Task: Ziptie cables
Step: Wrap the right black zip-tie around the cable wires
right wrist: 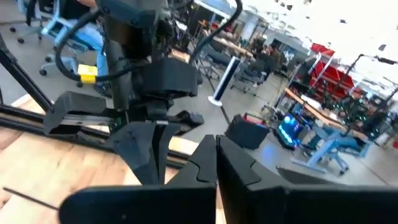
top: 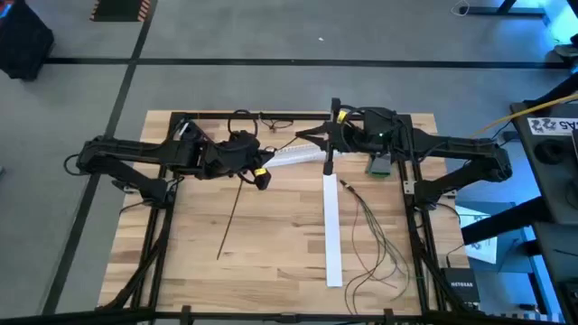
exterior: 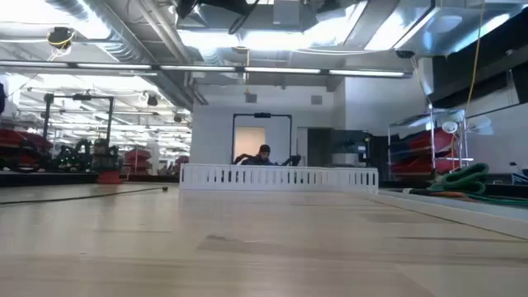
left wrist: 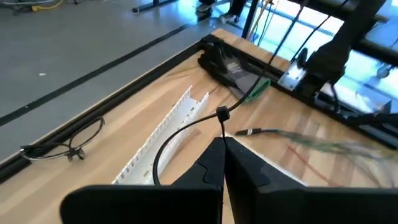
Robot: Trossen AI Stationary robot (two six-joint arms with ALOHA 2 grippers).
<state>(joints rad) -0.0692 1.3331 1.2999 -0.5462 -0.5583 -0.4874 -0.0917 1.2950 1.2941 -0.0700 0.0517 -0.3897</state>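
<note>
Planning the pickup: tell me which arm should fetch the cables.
Right, probably. The cables lie on the table's right side, below the right gripper. The left gripper hovers left of the white strip, farther away. Both look shut.

You have a slotted white duct lying near the table's far edge, 1 white strip running toward the near edge, a black zip tie left of it, and a grey-and-green work glove at right.
</note>
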